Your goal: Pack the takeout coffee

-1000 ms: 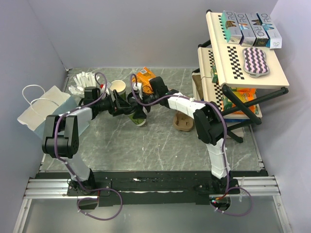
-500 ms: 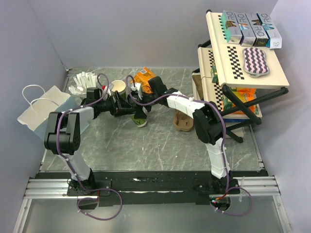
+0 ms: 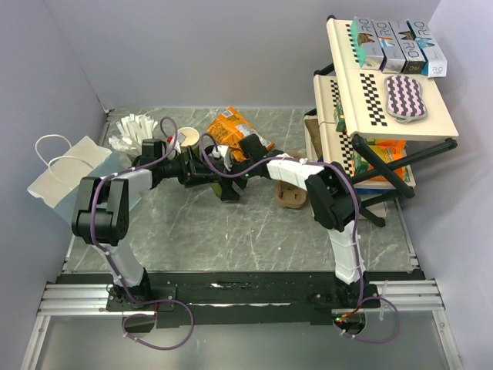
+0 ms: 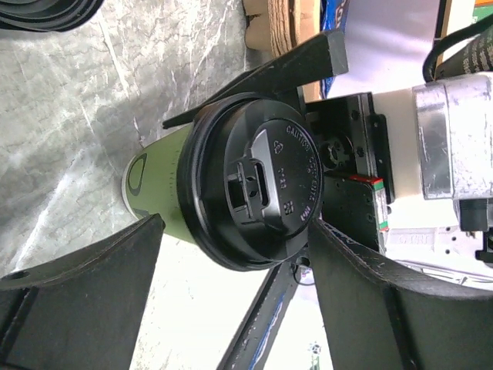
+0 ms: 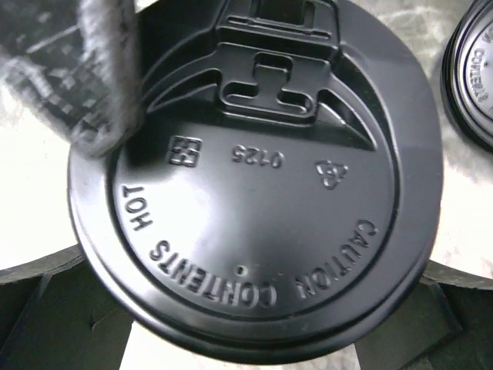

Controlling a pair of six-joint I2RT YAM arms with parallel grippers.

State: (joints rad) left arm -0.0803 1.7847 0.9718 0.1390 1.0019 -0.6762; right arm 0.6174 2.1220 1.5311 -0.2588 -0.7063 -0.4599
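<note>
My left gripper point(image 4: 235, 231) is open by the takeout coffee point(image 4: 231, 189) and does not hold it. The cup is in the middle of the table point(image 3: 254, 231), a bit to the far side, right where my two arms meet. It stands upright, with its lid on top.

My right gripper point(image 5: 246, 308) is down around the sides of the cup. Its jaws are wide apart and hold nothing. The lid fills almost all of what that wrist sees.

The white paper bag point(image 3: 69, 173) is far off to the left, on my left arm's side. I cannot see what is inside it. The brown cardboard carrier point(image 3: 291, 194) lies to the right, near my right arm, and no cup sits in it. A cup with no lid point(image 3: 187, 139) stands just beyond the coffee, and I cannot tell if it holds anything.

I think my right arm should do the packing, because its fingers are around the cup. It must keep the cup upright so nothing spills.
</note>
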